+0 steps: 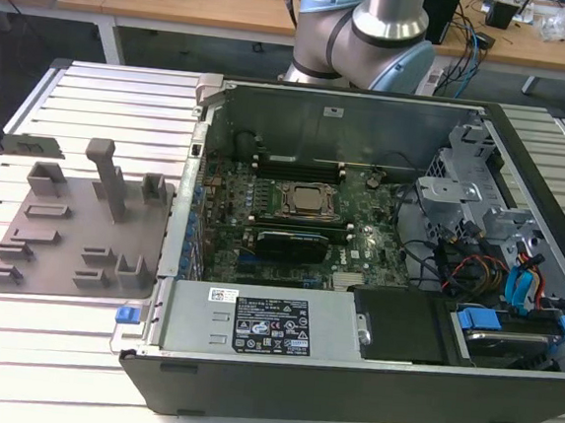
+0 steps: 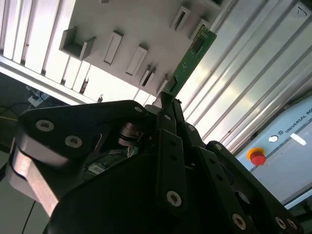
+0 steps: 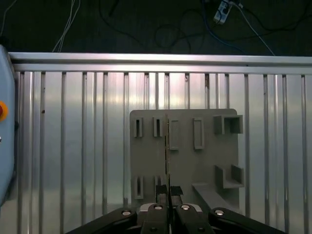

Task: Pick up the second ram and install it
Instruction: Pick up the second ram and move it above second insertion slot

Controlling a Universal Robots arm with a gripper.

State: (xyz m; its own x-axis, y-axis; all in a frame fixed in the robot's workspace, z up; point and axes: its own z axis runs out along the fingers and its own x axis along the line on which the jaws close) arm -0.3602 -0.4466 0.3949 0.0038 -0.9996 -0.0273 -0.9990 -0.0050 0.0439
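Note:
The second ram (image 2: pixel 191 56) is a thin green circuit-board stick with dark chips. It is clamped at one end by my gripper (image 2: pixel 168 97), which is shut on it. In the first wrist view the ram (image 3: pixel 167 146) shows edge-on as a thin line rising from the gripper (image 3: pixel 167 194), held in the air above the grey tray (image 3: pixel 204 161). In the exterior view that tray (image 1: pixel 74 223) lies on the ribbed metal table, to the left of the open computer case (image 1: pixel 347 376). Inside the case are the green motherboard (image 1: pixel 358 258) and its memory slots (image 1: pixel 290 234).
The silver processor (image 1: pixel 308 202) sits mid-board. Drive bays and cables (image 1: pixel 496 260) fill the case at the exterior view's right, and a power supply (image 1: pixel 263 324) lies along its front. A pendant with a red stop button (image 2: pixel 257 157) rests on the table. The arm's base (image 1: pixel 362 35) stands behind the case.

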